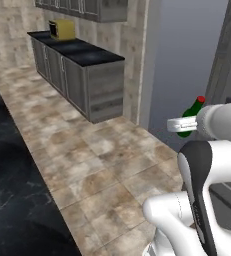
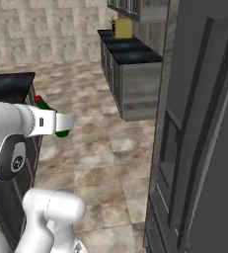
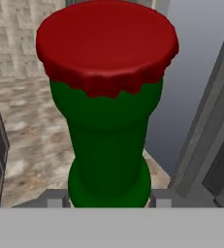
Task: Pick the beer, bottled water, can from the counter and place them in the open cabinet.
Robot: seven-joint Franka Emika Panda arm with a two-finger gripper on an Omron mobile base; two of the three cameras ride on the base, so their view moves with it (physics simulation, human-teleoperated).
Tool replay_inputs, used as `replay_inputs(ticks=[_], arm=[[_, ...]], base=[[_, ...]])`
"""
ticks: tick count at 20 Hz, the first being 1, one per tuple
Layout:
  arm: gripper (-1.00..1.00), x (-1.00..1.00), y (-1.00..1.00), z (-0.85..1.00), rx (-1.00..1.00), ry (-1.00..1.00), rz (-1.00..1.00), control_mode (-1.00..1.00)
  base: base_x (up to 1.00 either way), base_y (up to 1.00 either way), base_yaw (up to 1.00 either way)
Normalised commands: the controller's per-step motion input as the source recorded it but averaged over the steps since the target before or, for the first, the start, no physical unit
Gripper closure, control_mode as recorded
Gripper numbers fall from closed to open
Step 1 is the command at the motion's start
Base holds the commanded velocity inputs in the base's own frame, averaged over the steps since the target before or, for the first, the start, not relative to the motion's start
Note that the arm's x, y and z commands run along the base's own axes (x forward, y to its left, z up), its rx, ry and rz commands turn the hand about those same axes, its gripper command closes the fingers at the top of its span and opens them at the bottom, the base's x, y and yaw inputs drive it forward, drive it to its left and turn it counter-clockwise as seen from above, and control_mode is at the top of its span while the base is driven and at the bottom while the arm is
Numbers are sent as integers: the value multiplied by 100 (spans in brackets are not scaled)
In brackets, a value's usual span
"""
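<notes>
**Hand view: beer in my grip, cabinet yet to reach**

Hand view puts the beer [image 3: 108,145] right in front of me, its red crown cap at the top and the green neck running down between my fingers. The gripper [image 3: 108,202] is pinched on the bottle low on the neck, with a grey finger pad showing on each side of the green glass.

I judge the step in hand to be the carry: the beer is off the counter [image 2: 9,84] and held in the air over the tiled floor [image 1: 107,165], beside the counter's end. I cannot make out the water bottle or the can from here.

Next, the bottle has to reach the open cabinet. No open shelf is plain to me yet, so I expect the base and arm must first bring it into sight, then I must lift the beer to shelf height, keep it steady, and set it on its base before I let go.

Left base view shows the beer [image 1: 189,117] tilted, cap up and away from my wrist, against a smooth blue-grey surface. Right base view adds what that one lacks: the beer [image 2: 51,114] just beside the counter's edge, and a tall dark grey unit [image 2: 199,138] close on the far side from the counter.
</notes>
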Motion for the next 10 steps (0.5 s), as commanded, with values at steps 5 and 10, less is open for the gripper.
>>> replay_inputs(ticks=[5,10], arm=[[100,0,0,0,0,0,0,100],[100,0,0,0,0,0,0,100]], base=[[-33,0,-42],[-32,0,-44]])
